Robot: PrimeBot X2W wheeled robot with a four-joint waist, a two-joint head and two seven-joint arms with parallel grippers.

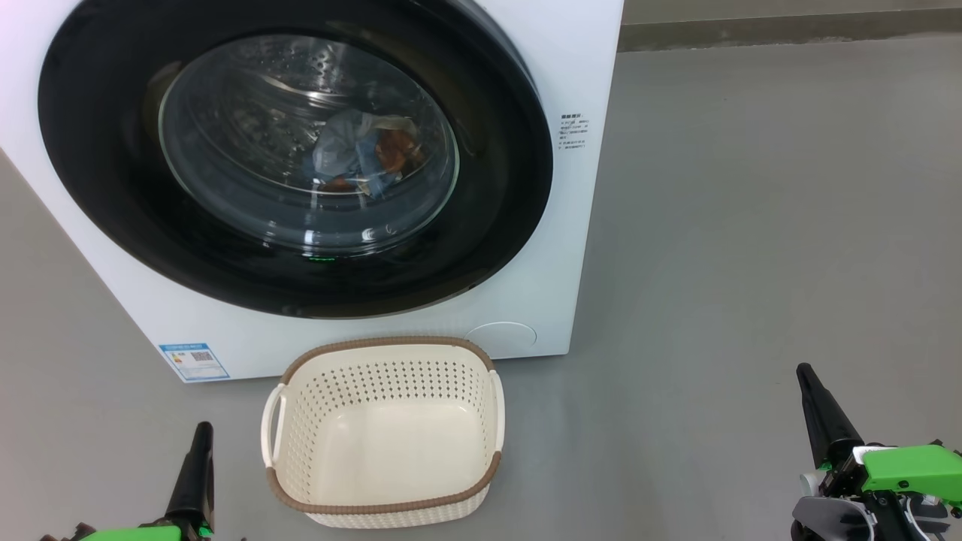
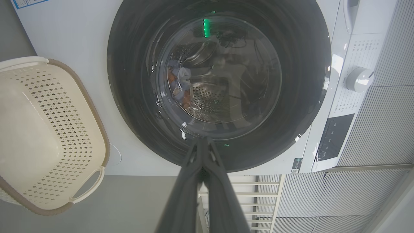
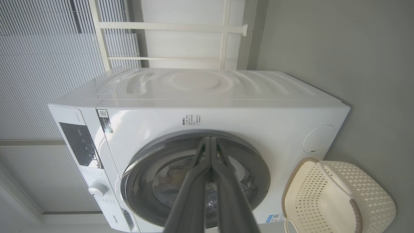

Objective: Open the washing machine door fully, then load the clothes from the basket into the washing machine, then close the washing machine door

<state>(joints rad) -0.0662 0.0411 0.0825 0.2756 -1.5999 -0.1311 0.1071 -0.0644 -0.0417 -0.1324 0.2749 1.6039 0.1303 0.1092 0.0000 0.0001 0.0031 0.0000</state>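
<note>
The washing machine door [image 1: 98, 150] sits shut on the white washing machine [image 1: 579, 225], and through its glass I see the clothes [image 1: 364, 154] lying inside the drum. The basket [image 1: 387, 343] stands just in front of the machine on a smooth grey floor [image 1: 751, 225]. My left claw [image 1: 201, 432] near the basket and my right claw [image 1: 806, 372] well off to the side are both clenched, fingers pressed together, with pale slatted blinds [image 3: 38, 81] beyond the machine.
</note>
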